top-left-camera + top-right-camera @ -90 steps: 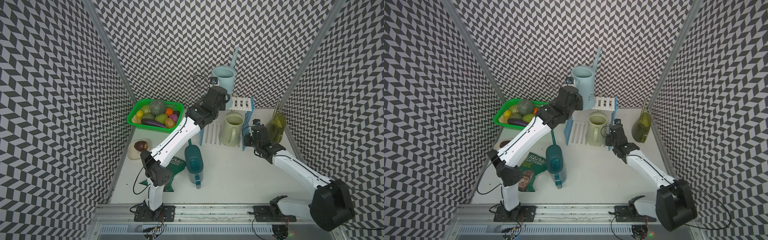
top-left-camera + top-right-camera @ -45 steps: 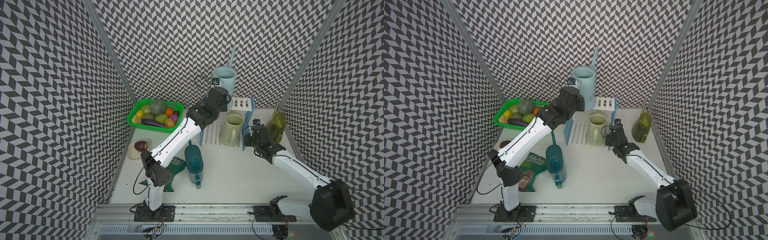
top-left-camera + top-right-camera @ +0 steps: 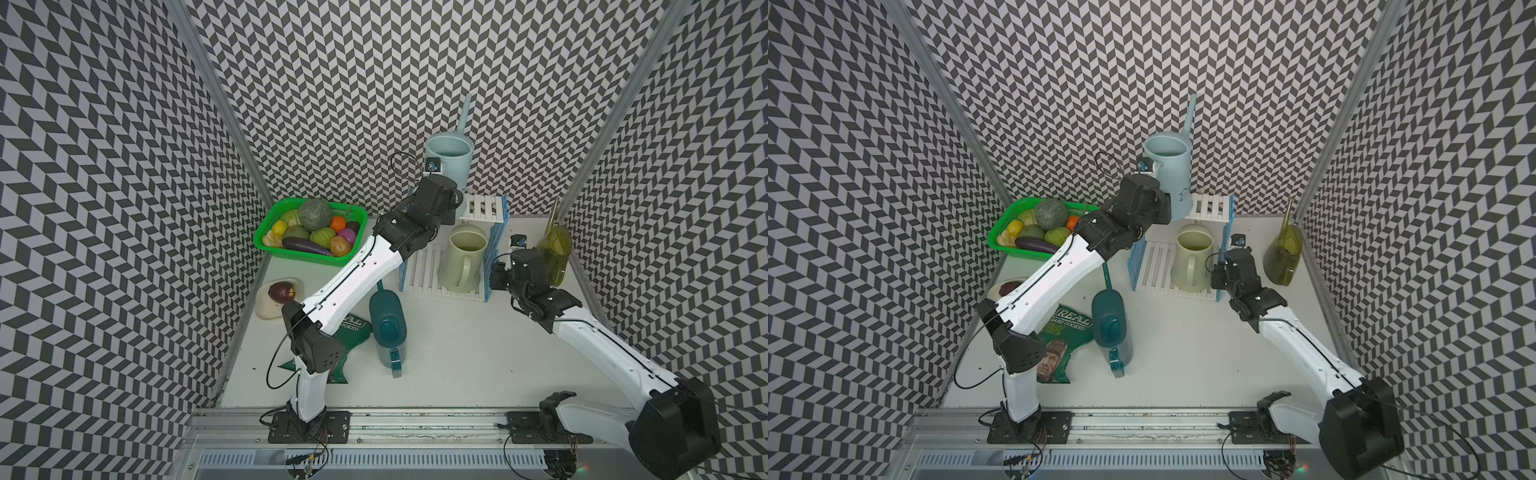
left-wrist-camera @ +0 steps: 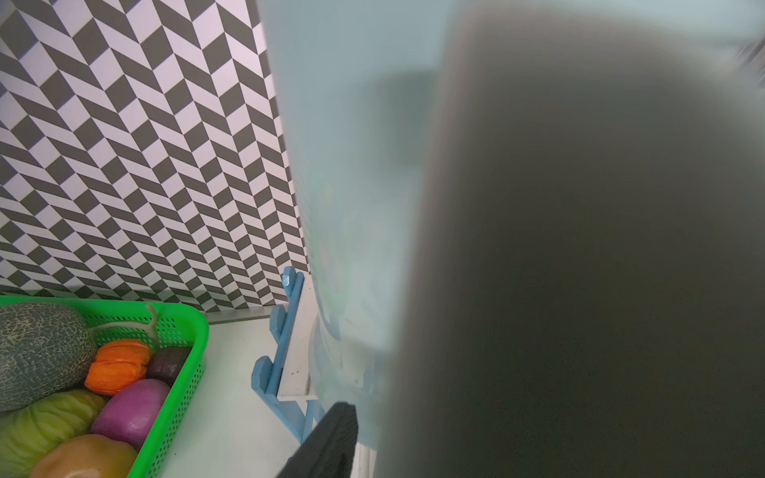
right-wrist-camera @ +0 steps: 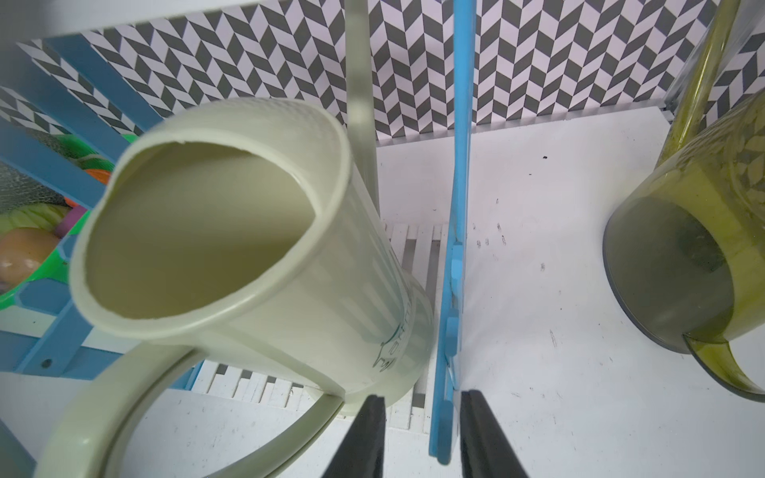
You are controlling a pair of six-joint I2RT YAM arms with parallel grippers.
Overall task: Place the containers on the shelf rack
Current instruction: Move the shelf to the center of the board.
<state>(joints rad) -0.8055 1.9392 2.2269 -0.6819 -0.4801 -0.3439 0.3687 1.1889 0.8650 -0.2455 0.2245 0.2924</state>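
Light blue plastic watering can (image 3: 451, 160) stands upright at one end of the top slatted tier of the white-and-blue two-tier plastic shelf rack (image 3: 484, 205). Left gripper (image 3: 452, 208) is hard against the can; we can't tell whether it grips. Pale cream can (image 3: 461, 262) sits on the lower tier. Right gripper (image 5: 423, 418) is narrowly parted astride the blue side frame, holding nothing. Our call: back the left out level, without brushing the can. Dark teal can (image 3: 388, 328) standing on the table and translucent olive can (image 3: 555, 253) beside the rack aren't racked yet.

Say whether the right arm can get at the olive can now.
Probably yes: the olive can stands close beside the right end effector, nothing between. Its open jaws straddle the rack's side frame, so it must back off first.
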